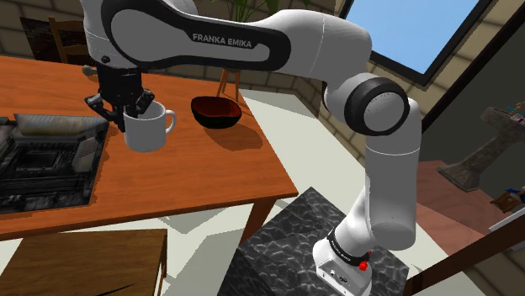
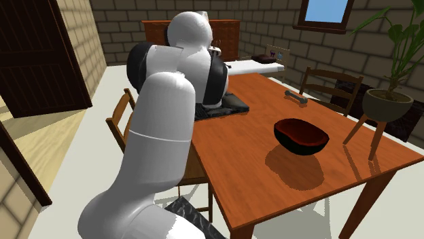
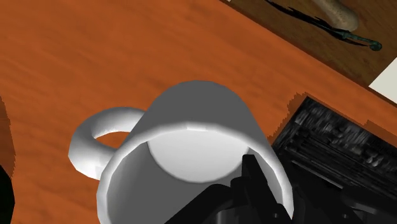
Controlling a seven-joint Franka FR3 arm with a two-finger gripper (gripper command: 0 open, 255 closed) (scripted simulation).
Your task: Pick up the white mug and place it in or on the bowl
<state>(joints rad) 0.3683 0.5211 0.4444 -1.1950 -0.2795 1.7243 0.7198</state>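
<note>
The gripper hangs at the rim of the white mug, and in the wrist view its tip reaches inside the mug's mouth, close to the wall. Whether it is clamped on that wall or released cannot be told. The mug is upright over the orange-brown wooden table, its handle toward the shoulder view's right; whether its base touches the wood is unclear. A dark flat object lies on the table just beside the mug, on the shoulder view's left. The bowl, dark outside and red within, sits apart from the mug to the shoulder view's right and a little farther back. In the second exterior view a small dark bar lies near the table's far edge, with a wooden chair behind it and a potted plant at that view's right. The stand, a dark marbled box, is near the table's corner.
</note>
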